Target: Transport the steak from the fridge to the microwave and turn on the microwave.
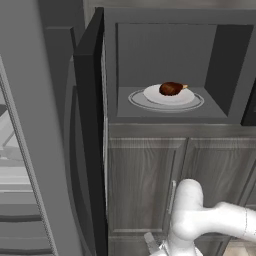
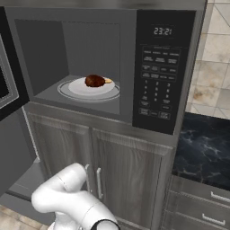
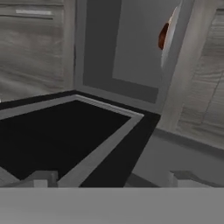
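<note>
the reddish-brown glossy steak (image 2: 95,81) rests on a white plate (image 2: 90,88) inside the black-doored microwave (image 2: 164,67). the right base view adds its keypad (image 2: 156,83). the gripper (image 3: 109,179) fingertips stand apart, empty.

The microwave (image 2: 108,63) cavity stands open at the front, so a tool could pass straight in. Inside, a white plate (image 2: 85,88) on the round glass turntable (image 2: 67,95) fills the floor's middle, with the steak (image 2: 95,81) on top; free room remains above it and along the walls at 9 and 3 o'clock. The black door (image 1: 90,125) swung out at 9 o'clock blocks that side. The open tool (image 3: 109,177) sits to the right of this door. The button panel (image 2: 157,85) at 3 o'clock is unobstructed.
</note>
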Available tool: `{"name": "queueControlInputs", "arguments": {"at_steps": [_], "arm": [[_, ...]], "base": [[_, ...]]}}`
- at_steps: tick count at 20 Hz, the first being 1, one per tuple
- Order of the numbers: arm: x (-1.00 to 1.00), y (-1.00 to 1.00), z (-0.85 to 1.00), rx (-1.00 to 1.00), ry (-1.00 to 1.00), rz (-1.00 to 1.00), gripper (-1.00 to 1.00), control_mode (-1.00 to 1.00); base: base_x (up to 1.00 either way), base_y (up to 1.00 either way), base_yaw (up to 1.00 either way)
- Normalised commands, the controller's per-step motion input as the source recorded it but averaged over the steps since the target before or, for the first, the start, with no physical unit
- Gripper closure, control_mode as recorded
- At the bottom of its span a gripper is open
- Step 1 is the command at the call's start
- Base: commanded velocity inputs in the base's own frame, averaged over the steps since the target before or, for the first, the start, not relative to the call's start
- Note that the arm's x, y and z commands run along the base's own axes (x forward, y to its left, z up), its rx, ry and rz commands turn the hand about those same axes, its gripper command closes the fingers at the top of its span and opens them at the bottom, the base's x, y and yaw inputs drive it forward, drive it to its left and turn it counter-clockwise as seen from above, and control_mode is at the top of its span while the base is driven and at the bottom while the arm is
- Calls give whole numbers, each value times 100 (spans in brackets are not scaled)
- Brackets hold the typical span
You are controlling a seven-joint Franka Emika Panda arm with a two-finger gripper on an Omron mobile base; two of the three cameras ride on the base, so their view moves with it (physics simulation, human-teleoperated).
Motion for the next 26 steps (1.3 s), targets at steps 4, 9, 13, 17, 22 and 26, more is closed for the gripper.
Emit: {"name": "queueControlInputs", "arguments": {"at_steps": [4,9,13,17,22,26], "arm": [[6,31,-9,-8,-6,0,-100,-100],[0,12,-25,-14,-19,0,-100,-100],[0,6,-21,-13,-21,0,-100,-100],[12,18,-12,-11,-20,0,-100,-100],[17,21,-14,-10,-17,0,-100,-100],[19,25,-8,-6,-13,0,-100,-100]], "base": [[0,0,0],[0,0,0],[0,0,0],[0,0,0],[0,0,0],[0,0,0]]}}
